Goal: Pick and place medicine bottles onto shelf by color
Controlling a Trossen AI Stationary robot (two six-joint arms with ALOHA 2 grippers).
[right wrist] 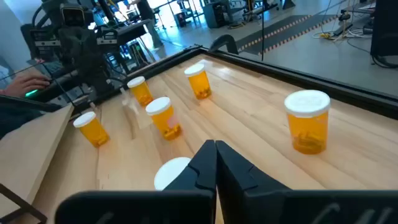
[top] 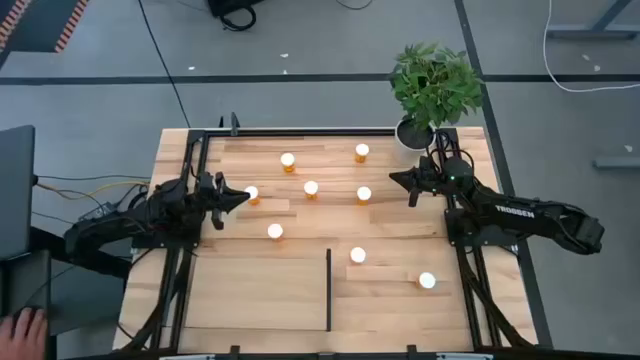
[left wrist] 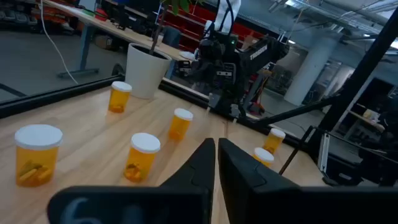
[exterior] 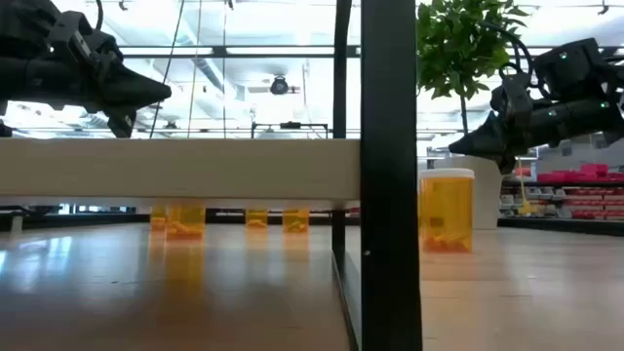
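Note:
Several small orange medicine bottles with white caps stand upright on the plank table, among them one at the far middle [top: 288,160], one at the centre [top: 311,188] and one at the near right [top: 427,281]. The shelf [top: 255,290], a pale board with a black upright strip [top: 329,290], is at the near middle. My left gripper [top: 243,197] is shut and hangs above the table beside a bottle [top: 251,193]. My right gripper [top: 395,180] is shut too, raised just right of another bottle [top: 364,194], whose white cap [right wrist: 174,171] shows below its fingers.
A white pot [top: 413,133] with a green plant stands at the table's far right corner, close behind my right arm. Black frame rails run along the table's left and right sides. A person's hand [top: 25,325] rests off the table at the near left.

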